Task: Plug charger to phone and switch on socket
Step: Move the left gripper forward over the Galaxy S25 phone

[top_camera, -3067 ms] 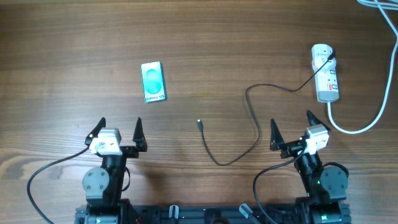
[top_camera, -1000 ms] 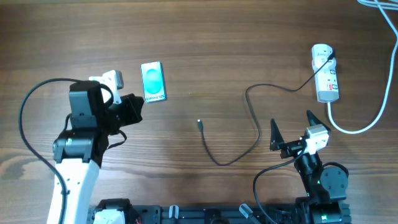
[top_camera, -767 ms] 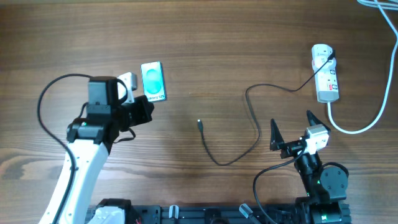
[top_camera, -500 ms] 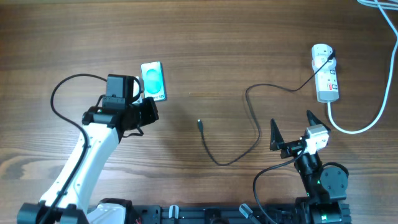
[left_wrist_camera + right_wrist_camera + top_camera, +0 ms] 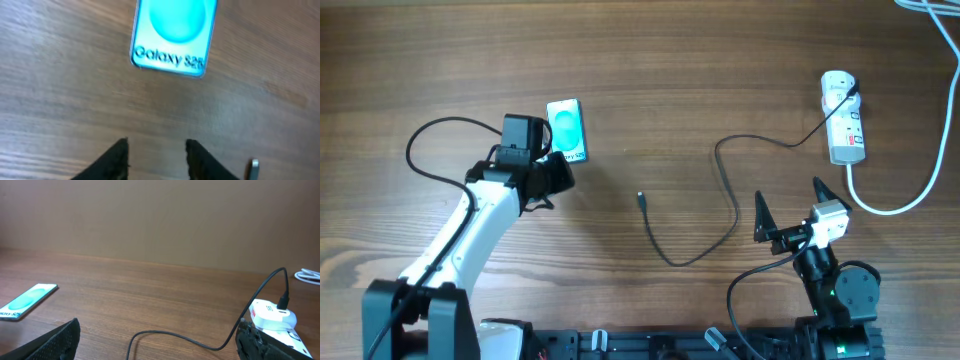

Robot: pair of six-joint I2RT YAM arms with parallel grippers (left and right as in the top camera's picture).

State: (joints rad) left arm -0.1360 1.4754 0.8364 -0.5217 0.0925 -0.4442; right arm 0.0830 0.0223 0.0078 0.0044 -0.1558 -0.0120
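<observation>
The phone (image 5: 567,130) lies flat at the table's left middle, teal screen up. My left gripper (image 5: 556,170) hovers just short of its near end, jaws partly open with only bare wood between them. In the left wrist view the phone (image 5: 175,35) fills the top and the gripper (image 5: 156,150) sits below it. The charger (image 5: 725,185), a thin black cable, runs from the socket (image 5: 843,118) at the right to its connector tip (image 5: 641,199) mid-table. My right gripper (image 5: 788,205) rests wide open near the front edge. Its wrist view shows the socket (image 5: 272,317) and charger (image 5: 200,340).
A thick white cord (image 5: 930,150) loops from the socket off the table's far right corner. Each arm trails a black cable of its own near the front edge, the left one (image 5: 430,150) arching beside the arm.
The left arm has swung right and forward, bringing its gripper up to the phone's near end. Its jaws were wide open and now stand partly open. The right arm has not moved.
</observation>
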